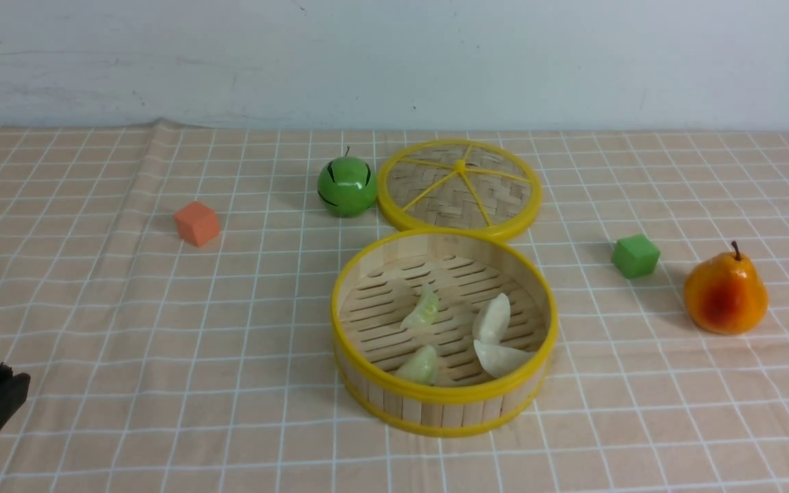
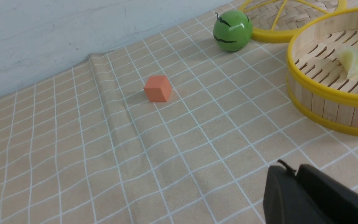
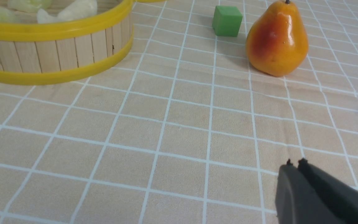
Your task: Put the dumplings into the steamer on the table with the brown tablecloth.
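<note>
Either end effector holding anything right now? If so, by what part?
Nothing held. Left end effector and right end effector are shut and empty; all four dumplings lie in the steamer.

The brown tablecloth [image 3: 172, 130], crossed by thin white grid lines, is spread over the worktop. The steamer [image 3: 54, 46] is seen from the side, its wooden-strip wall bound by two yellow rims. Above the upper rim, parts of pale green and creamy white dumplings [image 3: 73, 9] are visible inside. A green cube [image 3: 227, 21] is set just beside an orange-red pear [image 3: 277, 39], well apart from the steamer. The right tool [image 3: 294, 166] is seen over bare cloth with its black jaws pressed together and nothing between them.
</note>
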Robot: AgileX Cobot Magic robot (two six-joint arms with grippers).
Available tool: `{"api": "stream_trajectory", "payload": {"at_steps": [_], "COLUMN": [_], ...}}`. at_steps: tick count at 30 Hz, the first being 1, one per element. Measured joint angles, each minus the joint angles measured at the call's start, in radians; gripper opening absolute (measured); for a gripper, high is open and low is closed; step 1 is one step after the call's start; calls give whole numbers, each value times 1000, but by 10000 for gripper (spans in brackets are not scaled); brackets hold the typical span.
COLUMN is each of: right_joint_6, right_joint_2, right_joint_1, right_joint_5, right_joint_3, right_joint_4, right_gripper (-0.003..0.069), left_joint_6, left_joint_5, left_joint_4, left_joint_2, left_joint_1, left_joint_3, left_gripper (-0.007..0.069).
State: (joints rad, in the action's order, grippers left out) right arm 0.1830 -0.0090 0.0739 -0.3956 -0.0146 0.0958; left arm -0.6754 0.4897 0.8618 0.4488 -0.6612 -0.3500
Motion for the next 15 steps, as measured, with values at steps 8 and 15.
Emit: {"api": "stream_trajectory", "payload": {"at_steps": [8, 15], "right_joint_6": [0, 0], "right_joint_2": [0, 0], "right_joint_1": [0, 0], "right_joint_5": [0, 0], "right_joint_3": [0, 0], "right_joint_4": [0, 0], "right_gripper": [26, 31], "left_joint_6": [0, 257], "left_joint_5": [34, -56], "left_joint_4": [-23, -336], "left_joint_2": [-126, -268], "left_joint_1": [14, 251], "left_joint_3": [81, 121], "left_gripper": [57, 57]}}
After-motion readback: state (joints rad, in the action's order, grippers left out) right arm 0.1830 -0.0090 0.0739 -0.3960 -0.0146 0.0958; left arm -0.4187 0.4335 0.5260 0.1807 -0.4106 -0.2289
